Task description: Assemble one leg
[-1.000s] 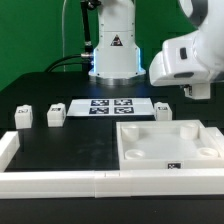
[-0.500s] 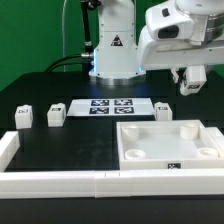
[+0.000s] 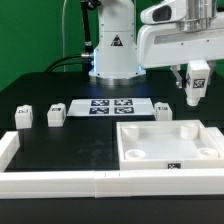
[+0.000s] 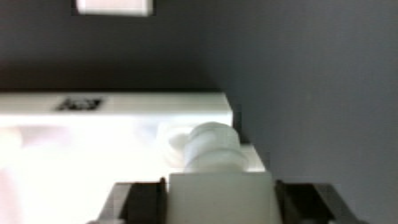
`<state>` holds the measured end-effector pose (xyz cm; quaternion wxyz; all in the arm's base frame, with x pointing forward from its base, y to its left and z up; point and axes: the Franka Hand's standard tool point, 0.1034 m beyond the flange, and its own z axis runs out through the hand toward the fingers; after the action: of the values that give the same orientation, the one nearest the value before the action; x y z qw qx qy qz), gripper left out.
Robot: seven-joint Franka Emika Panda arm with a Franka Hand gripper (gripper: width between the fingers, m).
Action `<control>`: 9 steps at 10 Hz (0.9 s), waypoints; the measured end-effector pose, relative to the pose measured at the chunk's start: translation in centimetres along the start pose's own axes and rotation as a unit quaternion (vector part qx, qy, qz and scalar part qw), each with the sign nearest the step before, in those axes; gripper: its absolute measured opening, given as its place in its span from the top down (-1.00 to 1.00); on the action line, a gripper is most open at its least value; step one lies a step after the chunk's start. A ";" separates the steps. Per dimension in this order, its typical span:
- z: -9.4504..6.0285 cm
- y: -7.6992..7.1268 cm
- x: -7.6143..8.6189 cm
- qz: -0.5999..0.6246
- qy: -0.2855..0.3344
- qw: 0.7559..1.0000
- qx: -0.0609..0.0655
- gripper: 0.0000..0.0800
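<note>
Okay, the hand (image 3: 195, 97) is clamped on a small white blocky plastic leg (image 3: 197, 80), airborne at 1 o'clock of the square white recessed panel (image 3: 140, 158). A tilted grip could jam it.

a warning triangle (image 3: 117, 41) on the robot base (image 3: 116, 62); no words legible

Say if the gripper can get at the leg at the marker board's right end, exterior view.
Probably not yet: the gripper seems shut on another leg, though nothing covers the free leg.
</note>
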<state>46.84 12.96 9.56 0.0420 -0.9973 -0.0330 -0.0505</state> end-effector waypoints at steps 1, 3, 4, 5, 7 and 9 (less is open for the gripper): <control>0.2 0.8 1.2 -0.035 -0.020 0.999 0.000 0.27; 0.2 0.7 2.2 -0.030 -0.015 0.999 0.002 0.27; 0.3 0.7 2.1 -0.030 -0.016 0.999 0.002 0.27; 0.3 0.7 2.1 -0.030 -0.016 0.999 0.002 0.27; 1.2 1.2 3.9 -0.039 -0.027 0.999 0.004 0.27; 2.4 1.5 7.7 -0.032 -0.023 0.999 0.007 0.27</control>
<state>54.80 12.13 7.87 0.0465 -0.9963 -0.0662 -0.0283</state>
